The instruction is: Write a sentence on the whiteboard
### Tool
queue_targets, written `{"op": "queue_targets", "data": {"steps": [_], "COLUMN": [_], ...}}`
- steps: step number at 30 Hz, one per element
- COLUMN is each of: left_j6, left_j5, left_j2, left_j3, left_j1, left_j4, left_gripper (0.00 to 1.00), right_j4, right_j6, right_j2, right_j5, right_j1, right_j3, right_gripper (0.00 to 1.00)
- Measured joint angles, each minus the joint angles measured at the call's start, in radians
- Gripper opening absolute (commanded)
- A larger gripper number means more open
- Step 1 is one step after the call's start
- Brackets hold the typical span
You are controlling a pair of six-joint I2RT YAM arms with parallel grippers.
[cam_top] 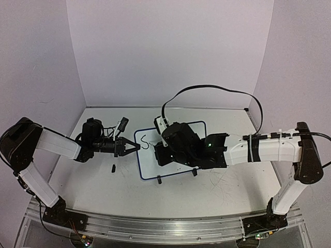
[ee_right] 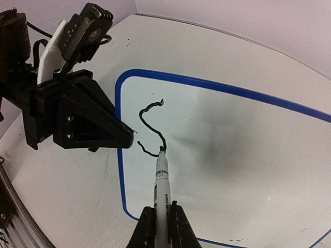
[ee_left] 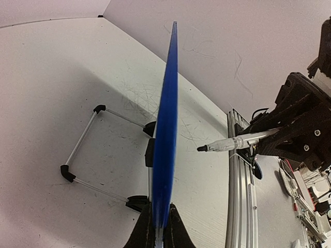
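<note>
The left hand point(cam_top: 136, 146) blocks the left edge of the whiteboard point(cam_top: 148, 164); the right arm point(cam_top: 243, 147) lies across its right half. Open bench point(cam_top: 93, 194) lies in front — one small black piece point(cam_top: 113, 167) on it.

In the top view, much of the whiteboard point(cam_top: 147, 164) is covered by the right arm's wrist point(cam_top: 178, 142). Of the sentence point(cam_top: 145, 142), only 1 curved stroke at the left is seen. The marker point(ee_right: 162, 186) and the tips of the right gripper point(ee_right: 163, 219) are hidden under that wrist.

From the left wrist, the board is seen edge-on and its writing face is not shown. Its near end is cut off at the bottom edge, inside the left gripper point(ee_left: 159, 227).

From the right wrist, the board's right side is cut off, the marker's rear is hidden, and its label is blurred.

A small dark object point(cam_top: 113, 167) on the table point(cam_top: 103, 191), possibly a cap, is too small to be told.
</note>
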Motion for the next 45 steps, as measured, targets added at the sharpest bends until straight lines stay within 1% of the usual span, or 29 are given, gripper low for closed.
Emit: {"op": "queue_targets", "data": {"steps": [16,45], "left_j6": [0.006,0.009], "left_j5": [-0.005,-0.006], "left_j2": [-0.002,-0.002], "left_j3": [0.0,0.0], "left_j1": [0.0,0.0], "left_j4": [-0.01,-0.013], "left_gripper": [0.0,0.0], "right_j4": [0.013,-0.01], "right_j6": [-0.027,-0.022], "right_j2": [0.002,0.059], "right_j5": [-0.028,0.004], "right_j1": [0.0,-0.028], "right_j3": [0.003,0.054], "right_gripper": [0.0,0.0]}}
